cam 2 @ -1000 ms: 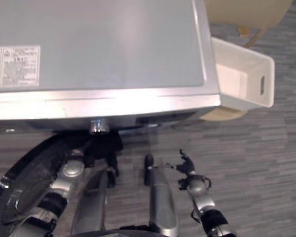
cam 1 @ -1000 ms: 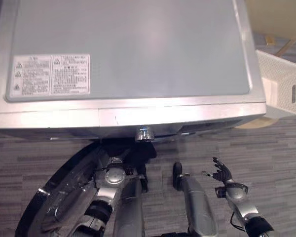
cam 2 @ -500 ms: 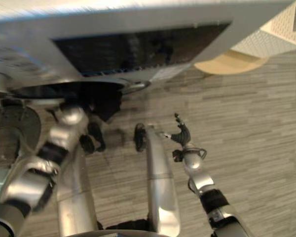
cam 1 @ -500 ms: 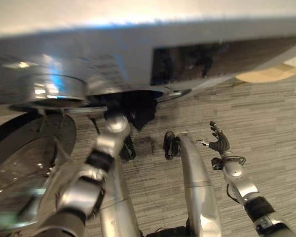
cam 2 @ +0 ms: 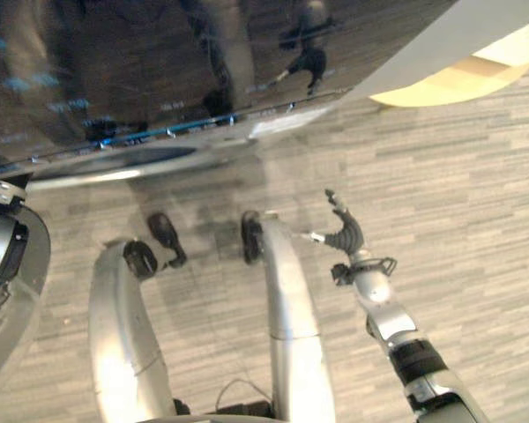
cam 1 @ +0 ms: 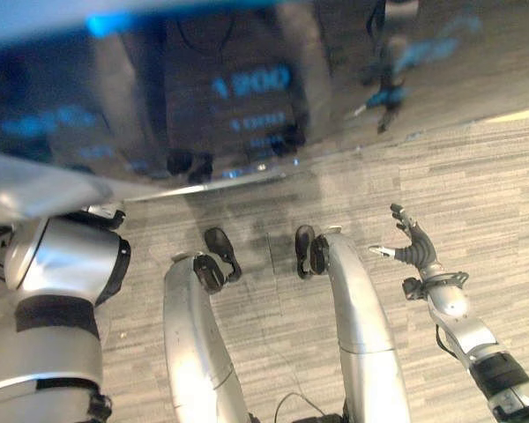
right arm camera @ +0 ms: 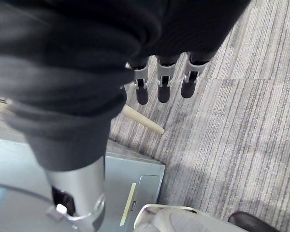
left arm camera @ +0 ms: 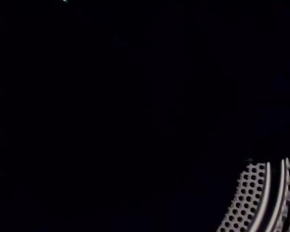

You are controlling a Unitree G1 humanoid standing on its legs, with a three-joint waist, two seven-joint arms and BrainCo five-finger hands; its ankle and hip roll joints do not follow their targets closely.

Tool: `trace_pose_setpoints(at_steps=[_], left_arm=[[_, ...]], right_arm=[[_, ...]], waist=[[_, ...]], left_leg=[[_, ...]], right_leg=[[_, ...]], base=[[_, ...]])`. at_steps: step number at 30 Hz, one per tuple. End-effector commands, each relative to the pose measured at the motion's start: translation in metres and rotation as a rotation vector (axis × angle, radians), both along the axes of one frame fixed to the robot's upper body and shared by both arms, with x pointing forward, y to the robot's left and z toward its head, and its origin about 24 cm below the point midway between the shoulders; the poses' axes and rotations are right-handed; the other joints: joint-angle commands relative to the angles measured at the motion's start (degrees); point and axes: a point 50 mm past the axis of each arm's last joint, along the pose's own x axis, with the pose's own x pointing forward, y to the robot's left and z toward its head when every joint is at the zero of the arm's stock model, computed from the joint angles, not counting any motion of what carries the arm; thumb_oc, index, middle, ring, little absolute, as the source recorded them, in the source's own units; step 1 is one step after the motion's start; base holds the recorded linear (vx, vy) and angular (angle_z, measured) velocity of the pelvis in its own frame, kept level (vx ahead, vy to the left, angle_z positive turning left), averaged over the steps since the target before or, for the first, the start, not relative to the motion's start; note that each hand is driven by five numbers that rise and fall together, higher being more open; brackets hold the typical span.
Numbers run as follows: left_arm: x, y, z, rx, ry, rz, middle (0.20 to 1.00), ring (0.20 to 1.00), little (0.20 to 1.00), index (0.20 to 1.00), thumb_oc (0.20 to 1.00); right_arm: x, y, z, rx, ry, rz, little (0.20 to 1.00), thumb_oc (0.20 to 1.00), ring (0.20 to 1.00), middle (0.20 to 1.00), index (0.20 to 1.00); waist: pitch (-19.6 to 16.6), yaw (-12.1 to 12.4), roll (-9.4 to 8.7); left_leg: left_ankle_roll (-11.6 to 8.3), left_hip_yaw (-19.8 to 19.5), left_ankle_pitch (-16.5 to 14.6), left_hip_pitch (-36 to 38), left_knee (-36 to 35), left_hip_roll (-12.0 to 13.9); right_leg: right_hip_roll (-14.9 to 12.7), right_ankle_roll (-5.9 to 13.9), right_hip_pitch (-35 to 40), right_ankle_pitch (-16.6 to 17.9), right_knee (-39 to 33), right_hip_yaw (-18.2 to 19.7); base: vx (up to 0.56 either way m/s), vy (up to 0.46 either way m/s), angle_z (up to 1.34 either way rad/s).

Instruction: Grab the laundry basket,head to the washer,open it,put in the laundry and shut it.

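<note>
The washer (cam 1: pixel 203 97) is cut off by the eye views' upper edge, its front blurred. The left wrist view is dark (a perforated surface (left arm camera: pixel 253 198) shows faintly).

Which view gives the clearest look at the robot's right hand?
The left eye view: the right hand shows whole over the floor, fingers spread and holding nothing. The right eye view shows it much the same. The right wrist view gives its dark cover and a row of fingertips above the floor.

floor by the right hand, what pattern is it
Grey-beige carpet with fine stripes laid in blocks, clearest in the right wrist view.
</note>
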Motion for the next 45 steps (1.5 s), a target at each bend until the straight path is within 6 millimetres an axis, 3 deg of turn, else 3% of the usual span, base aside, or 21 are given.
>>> trace_pose_setpoints(at_steps=[1, 2, 4, 7, 9, 15, 19, 24, 29, 30, 33, 34, 36, 38, 39, 41, 45], left_arm=[[0.01, 0.006, -0.017, 0.248, 0.17, 0.03, 1.0, 1.0, 1.0, 1.0, 1.0], [0.01, 0.007, -0.017, 0.248, 0.172, 0.029, 1.0, 1.0, 1.0, 1.0, 1.0], [0.018, 0.008, -0.036, 0.29, 0.278, 0.016, 1.0, 1.0, 1.0, 1.0, 1.0], [0.025, 0.009, -0.084, 0.348, 0.445, -0.024, 1.0, 1.0, 1.0, 1.0, 1.0], [0.025, 0.011, -0.097, 0.357, 0.482, -0.031, 1.0, 1.0, 1.0, 1.0, 1.0], [0.014, 0.017, -0.159, 0.379, 0.613, -0.081, 1.0, 1.0, 1.0, 1.0, 1.0], [-0.003, 0.013, -0.215, 0.311, 0.702, -0.162, 1.0, 1.0, 1.0, 1.0, 1.0], [-0.038, 0.009, -0.295, 0.084, 0.867, -0.27, 1.0, 1.0, 1.0, 1.0, 1.0], [-0.09, 0.017, -0.369, -0.19, 1.055, -0.306, 1.0, 1.0, 1.0, 1.0, 1.0], [-0.117, 0.022, -0.402, -0.318, 1.159, -0.289, 1.0, 1.0, 1.0, 1.0, 1.0], [-0.169, 0.033, -0.446, -0.408, 1.356, -0.241, 1.0, 1.0, 1.0, 1.0, 1.0], [-0.169, 0.033, -0.446, -0.408, 1.356, -0.241, 1.0, 1.0, 1.0, 1.0, 1.0], [-0.187, 0.034, -0.462, -0.423, 1.44, -0.216, 1.0, 1.0, 1.0, 1.0, 1.0], [-0.189, 0.033, -0.464, -0.427, 1.448, -0.215, 1.0, 1.0, 1.0, 1.0, 1.0], [-0.188, 0.029, -0.468, -0.422, 1.466, -0.216, 1.0, 1.0, 1.0, 1.0, 1.0], [-0.189, 0.028, -0.47, -0.42, 1.479, -0.215, 1.0, 1.0, 1.0, 1.0, 1.0], [-0.183, 0.032, -0.467, -0.414, 1.457, -0.188, 1.0, 1.0, 1.0, 1.0, 1.0]], right_arm=[[-0.014, 0.003, -0.01, 0.047, 0.02, 0.029, 1.0, 1.0, 1.0, 1.0, 1.0], [-0.014, 0.003, -0.011, 0.046, 0.021, 0.03, 1.0, 1.0, 1.0, 1.0, 1.0], [-0.013, 0.002, -0.011, 0.032, 0.026, 0.029, 1.0, 1.0, 1.0, 1.0, 1.0], [-0.012, -0.004, -0.011, 0.02, 0.044, 0.018, 1.0, 1.0, 1.0, 1.0, 1.0], [-0.011, -0.005, -0.01, 0.016, 0.044, 0.016, 1.0, 1.0, 1.0, 1.0, 1.0], [-0.009, -0.013, -0.009, -0.019, 0.059, -0.016, 1.0, 1.0, 1.0, 1.0, 1.0], [-0.009, -0.019, -0.016, -0.037, 0.095, -0.061, 1.0, 1.0, 1.0, 1.0, 1.0], [-0.019, -0.024, -0.043, -0.048, 0.201, -0.111, 1.0, 1.0, 1.0, 1.0, 1.0], [-0.043, -0.031, -0.089, -0.075, 0.409, -0.163, 1.0, 1.0, 1.0, 1.0, 1.0], [-0.061, -0.039, -0.117, -0.068, 0.544, -0.219, 1.0, 1.0, 1.0, 1.0, 1.0], [-0.098, -0.05, -0.155, -0.046, 0.746, -0.289, 1.0, 1.0, 1.0, 1.0, 1.0], [-0.098, -0.05, -0.155, -0.046, 0.746, -0.289, 1.0, 1.0, 1.0, 1.0, 1.0], [-0.113, -0.054, -0.166, -0.049, 0.813, -0.313, 1.0, 1.0, 1.0, 1.0, 1.0], [-0.115, -0.055, -0.167, -0.04, 0.817, -0.322, 1.0, 1.0, 1.0, 1.0, 1.0], [-0.116, -0.056, -0.169, -0.032, 0.83, -0.337, 1.0, 1.0, 1.0, 1.0, 1.0], [-0.118, -0.057, -0.171, -0.035, 0.843, -0.346, 1.0, 1.0, 1.0, 1.0, 1.0], [-0.114, -0.055, -0.171, -0.062, 0.841, -0.338, 1.0, 1.0, 1.0, 1.0, 1.0]], waist=[[-7.4, -1.7, 1.92], [-7.4, -1.7, 1.92], [-7.8, -1.5, 1.84], [-8.6, -0.5, 1.28], [-8.8, -0.2, 1.17], [-10.0, 1.8, 0.52], [-11.1, 3.1, 0.33], [-11.9, 4.5, 0.07], [-11.8, 5.6, -0.5], [-12.8, 6.1, -0.62], [-16.3, 6.5, -0.23], [-16.4, 6.4, -0.24], [-18.1, 6.7, -0.08], [-18.3, 6.9, -0.16], [-18.0, 7.0, -0.29], [-18.4, 6.5, 0.14], [-17.2, 6.9, -0.1]], left_leg=[[1.15, -3.3, -5.1, 0.1, 1.9, 0.6], [1.15, -3.3, -5.2, 0.2, 1.9, 0.6], [1.14, -3.2, -5.3, 0.5, 2.0, 0.4], [0.82, -3.1, -5.3, 1.9, 1.1, 0.0], [0.68, -3.1, -5.2, 2.6, 0.4, -0.1], [-0.36, -2.3, -4.0, 9.4, -6.7, -0.6], [-1.21, -1.2, -1.7, 17.6, -15.4, -1.2], [-2.22, 0.7, 2.9, 32.8, -31.0, -3.5], [-2.65, 2.1, 8.1, 51.5, -48.4, -6.0], [-2.54, 3.0, 12.5, 60.1, -57.6, -7.0], [-3.05, 4.5, 15.0, 73.3, -68.9, -7.6], [-3.05, 4.5, 15.2, 73.2, -69.1, -7.7], [-2.99, 4.1, 14.6, 77.5, -70.8, -8.7], [-3.14, 3.0, 14.6, 77.7, -70.7, -9.6], [-3.5, 1.4, 14.4, 76.5, -69.6, -11.4], [-3.25, 2.1, 14.3, 77.4, -71.7, -11.0], [-1.64, 1.9, 14.6, 76.3, -72.6, -11.9]], right_leg=[[-1.0, 4.01, 0.0, 1.4, -7.6, 0.9], [-1.0, 4.01, 0.0, 1.3, -7.6, 1.0], [-1.0, 3.94, 0.2, 1.1, -7.2, 0.9], [-1.5, 3.66, 1.6, 1.1, -7.9, 0.6], [-1.6, 3.64, 2.4, 1.2, -8.3, 0.5], [-2.5, 4.06, 9.2, 1.8, -14.7, -0.7], [-2.7, 4.59, 16.8, 3.4, -22.7, -1.6], [-2.7, 6.0, 30.2, 8.4, -36.0, -2.3], [-1.6, 7.46, 47.9, 13.5, -51.9, -2.5], [-0.9, 7.93, 56.6, 17.6, -61.6, -3.1], [0.6, 9.3, 68.8, 20.8, -72.8, -1.9], [0.6, 9.29, 68.7, 21.0, -72.9, -2.0], [0.7, 9.57, 73.6, 21.4, -77.2, -1.0], [0.3, 9.7, 74.5, 21.9, -78.1, -0.8], [-0.6, 9.93, 75.3, 22.3, -79.5, -1.1], [-0.4, 10.36, 75.2, 22.5, -79.7, -1.1], [-0.7, 12.71, 69.8, 24.2, -73.9, 1.8]], base=[[0.0, 0.002, 0.04], [0.01, -0.001, 0.06], [0.01, 0.006, 0.08], [-0.01, 0.004, 0.09], [-0.03, 0.0, 0.12], [-0.04, 0.02, 0.2], [-0.03, 0.031, 0.15], [0.03, 0.031, 0.14], [0.11, 0.004, 0.09], [0.2, -0.001, -0.04], [0.3, 0.002, -0.11], [0.2, 0.009, -0.14], [0.18, 0.048, -0.1], [0.07, 0.07, -0.06], [0.01, 0.076, -0.12], [-0.03, 0.144, 0.04], [-0.1, 0.128, -0.33]])
